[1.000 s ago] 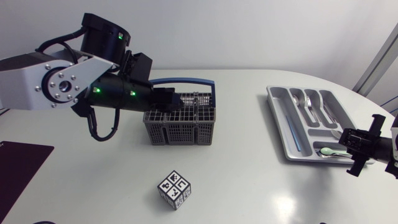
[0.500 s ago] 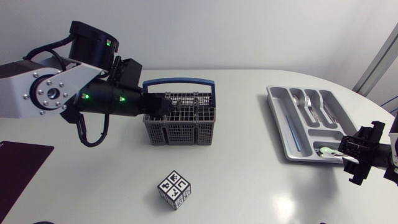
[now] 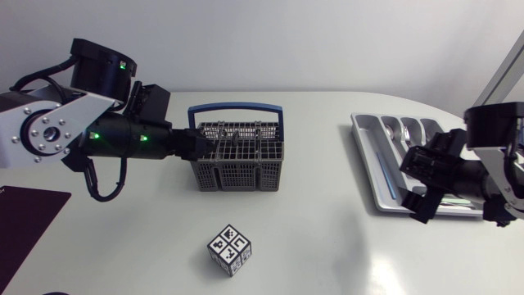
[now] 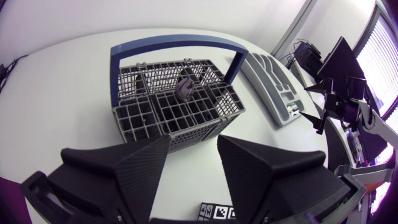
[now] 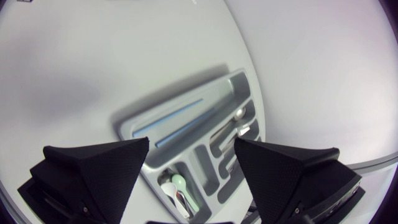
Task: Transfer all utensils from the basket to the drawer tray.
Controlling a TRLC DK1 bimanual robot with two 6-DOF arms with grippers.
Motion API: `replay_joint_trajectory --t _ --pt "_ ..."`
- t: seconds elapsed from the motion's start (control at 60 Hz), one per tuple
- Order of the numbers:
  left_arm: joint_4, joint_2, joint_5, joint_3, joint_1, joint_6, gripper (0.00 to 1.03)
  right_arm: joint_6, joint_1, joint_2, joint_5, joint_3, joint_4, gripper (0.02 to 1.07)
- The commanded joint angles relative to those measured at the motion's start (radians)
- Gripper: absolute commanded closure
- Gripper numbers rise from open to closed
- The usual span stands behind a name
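Utensils [image 3: 408,131] lie in the grey tray [image 3: 366,152] on the right side of the white surface [image 3: 327,238]. Shiny spoons sit in the far slots and a thin blue stick [image 5: 177,121] lies in the long slot. A white spoon [image 5: 166,188] and a green spoon [image 5: 180,182] share a small slot at one end of the tray. The right hand [image 3: 416,187] hangs over the near part of the tray and hides some of it in the view from above. Its two black fingers are spread wide with nothing between them, and the tray shows in the gap below them. The basket [image 3: 237,160] stands in the middle of the surface, well apart from the tray. It is a grey grid with a blue handle arching over it. One small dark thing [image 4: 186,87] sticks up from a slot near the back of the basket; what it is cannot be told. The left hand [image 3: 205,143] is just beside the left end of the basket, close to the rim. Its fingers are spread too and hold nothing, and the basket sits ahead of them. A small cube [image 3: 229,250] with black and white marks sits on the surface nearer than the basket. A dark mat [image 3: 24,215] lies at the left edge of the surface.
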Motion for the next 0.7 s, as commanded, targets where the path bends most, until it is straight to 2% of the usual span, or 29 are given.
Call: replay_joint_trajectory --t 0.0,0.15,0.367,0.55,0.683 --pt "-0.001 -0.027 -0.004 -0.032 0.022 0.028 0.48 0.176 0.148 0.000 0.055 0.049 -0.033 0.07" --pt "0.001 -0.046 0.003 -0.068 0.048 0.066 0.48 0.429 0.328 0.083 0.081 0.183 -0.099 0.07" --pt "0.039 -0.047 0.048 -0.115 0.071 0.104 0.48 0.683 0.471 0.241 0.056 0.336 -0.128 0.07" --pt "0.068 -0.046 0.099 -0.137 0.100 0.141 0.48 0.848 0.517 0.361 -0.054 0.444 -0.129 0.07" --pt "0.090 -0.035 0.125 -0.152 0.108 0.172 0.48 0.906 0.521 0.417 -0.119 0.479 -0.100 0.08"
